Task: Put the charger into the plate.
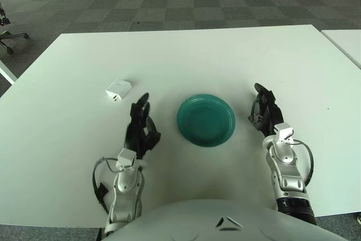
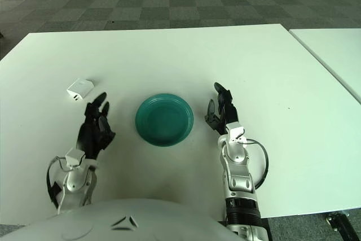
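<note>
Left eye view: left hand (image 1: 141, 125), fingers spread and holding nothing, could nudge the charger (image 1: 118, 90) away from the plate (image 1: 206, 119).

Lighting is bright, even and diffuse from overhead. The white table (image 1: 186, 55) reads nearly overexposed, with mild glare across its far half. Shadows are soft and faint: a thin one under the green plate (image 1: 206, 120), another beside the charger (image 1: 118, 90). Focus holds throughout. Table edges bow slightly toward the frame borders.
</note>
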Robot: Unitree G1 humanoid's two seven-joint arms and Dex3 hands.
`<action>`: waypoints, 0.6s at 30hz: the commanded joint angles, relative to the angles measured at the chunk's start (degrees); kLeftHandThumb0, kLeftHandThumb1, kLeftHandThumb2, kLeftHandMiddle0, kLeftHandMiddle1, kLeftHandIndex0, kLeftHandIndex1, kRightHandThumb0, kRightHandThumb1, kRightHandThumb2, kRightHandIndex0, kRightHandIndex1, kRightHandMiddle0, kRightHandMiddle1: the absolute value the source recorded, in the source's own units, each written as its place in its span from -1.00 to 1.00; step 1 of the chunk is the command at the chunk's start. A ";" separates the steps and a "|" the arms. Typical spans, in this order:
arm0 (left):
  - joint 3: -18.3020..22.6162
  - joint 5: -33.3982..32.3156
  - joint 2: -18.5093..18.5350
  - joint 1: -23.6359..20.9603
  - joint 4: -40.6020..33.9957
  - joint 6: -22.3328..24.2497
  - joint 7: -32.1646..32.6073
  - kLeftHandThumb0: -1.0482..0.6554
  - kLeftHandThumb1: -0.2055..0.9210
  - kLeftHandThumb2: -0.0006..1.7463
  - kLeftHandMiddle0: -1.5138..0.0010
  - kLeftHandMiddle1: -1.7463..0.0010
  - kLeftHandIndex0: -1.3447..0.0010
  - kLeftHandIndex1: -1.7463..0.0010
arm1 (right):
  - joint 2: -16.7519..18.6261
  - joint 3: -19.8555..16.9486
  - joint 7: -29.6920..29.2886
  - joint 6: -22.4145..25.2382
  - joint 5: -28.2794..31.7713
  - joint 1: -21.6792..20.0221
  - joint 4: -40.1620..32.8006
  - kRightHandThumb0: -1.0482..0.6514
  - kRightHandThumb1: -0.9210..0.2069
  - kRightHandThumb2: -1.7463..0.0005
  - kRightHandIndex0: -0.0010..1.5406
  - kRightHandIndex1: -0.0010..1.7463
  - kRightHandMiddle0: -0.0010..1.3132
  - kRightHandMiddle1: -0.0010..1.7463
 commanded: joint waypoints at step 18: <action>5.09 17.18 20.20 -25.09 18.43 2.73 15.41 -0.87 1.00 -0.24 0.62 0.99 1.00 0.23 | -1.07 -0.97 0.61 2.10 1.50 -0.10 6.99 -0.91 -1.00 0.01 -0.90 -0.99 -1.00 -0.44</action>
